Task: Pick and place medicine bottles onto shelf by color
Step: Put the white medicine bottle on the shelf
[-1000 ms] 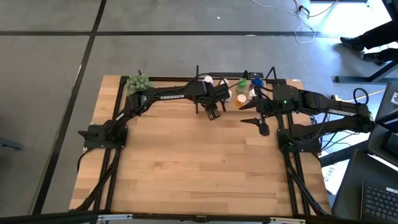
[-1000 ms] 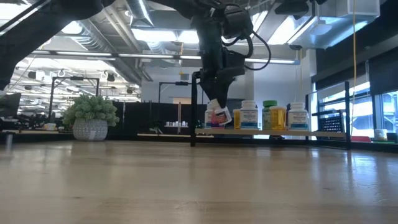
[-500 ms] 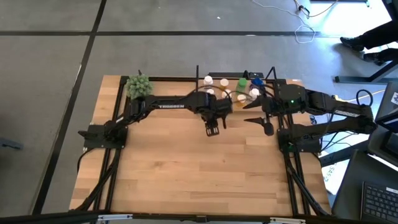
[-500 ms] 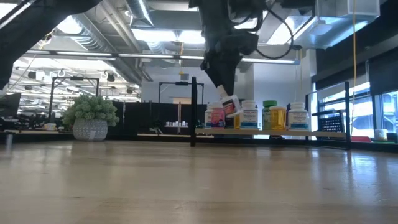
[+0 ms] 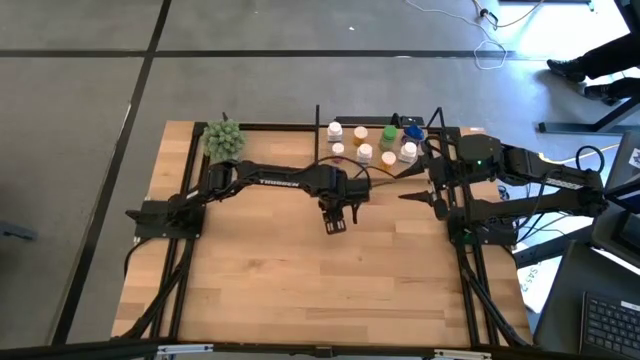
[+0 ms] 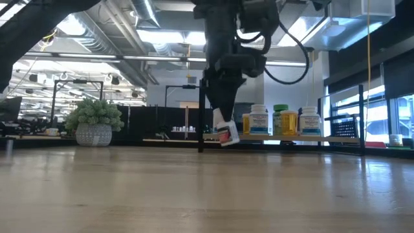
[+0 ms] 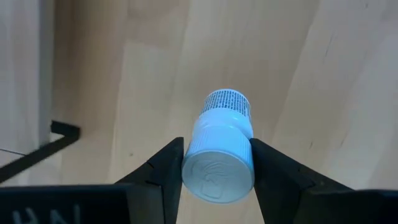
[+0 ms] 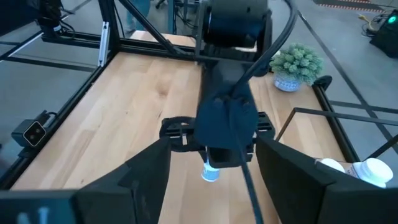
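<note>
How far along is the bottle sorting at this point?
Mostly done, it seems: about seven bottles already stand on the shelf. In hand: the left gripper holds a white-capped bottle above the bare table, away from the shelf. Left: placing that bottle with its colour group. The right gripper waits beside the shelf.

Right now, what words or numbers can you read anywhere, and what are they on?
"TROSSEN": white letters on the left arm, high view.
Bottle held in the left gripper: printed label and embossed cap, too blurred to read.
Bottles on the shelf: labels too small to read.
Nothing else readable.
</note>
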### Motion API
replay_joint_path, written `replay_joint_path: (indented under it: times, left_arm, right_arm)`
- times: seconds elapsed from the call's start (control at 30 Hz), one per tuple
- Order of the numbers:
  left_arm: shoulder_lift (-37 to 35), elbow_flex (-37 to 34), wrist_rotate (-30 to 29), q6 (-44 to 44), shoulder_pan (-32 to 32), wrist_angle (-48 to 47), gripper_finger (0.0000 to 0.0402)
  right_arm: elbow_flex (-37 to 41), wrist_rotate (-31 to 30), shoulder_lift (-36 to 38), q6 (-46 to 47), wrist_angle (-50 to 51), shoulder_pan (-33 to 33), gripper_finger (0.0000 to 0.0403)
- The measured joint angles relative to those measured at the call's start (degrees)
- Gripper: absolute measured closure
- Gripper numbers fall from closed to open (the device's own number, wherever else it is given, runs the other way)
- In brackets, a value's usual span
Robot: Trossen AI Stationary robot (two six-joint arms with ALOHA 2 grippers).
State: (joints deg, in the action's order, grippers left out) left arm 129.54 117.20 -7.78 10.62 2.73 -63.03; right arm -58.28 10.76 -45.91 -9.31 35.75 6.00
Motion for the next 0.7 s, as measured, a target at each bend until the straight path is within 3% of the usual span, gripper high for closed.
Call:
replay_joint_path:
  times: [0.33,0.57,0.7]
  left_arm:
    - [-0.02,-3.68,1.56,2.90,-0.55,2.38,0.0252]
    - [-0.04,-3.71,1.54,2.92,-0.53,2.43,0.0252]
    - [-0.04,-3.71,1.54,2.79,-0.46,2.72,0.0252]
  right_arm:
    - [0.00,0.16,-0.02,-0.15,0.00,0.00,0.0164]
    - [0.00,5.79,-0.07,0.03,3.30,0.04,0.0164]
    - [0.00,5.87,-0.07,1.37,6.86,0.04,0.0164]
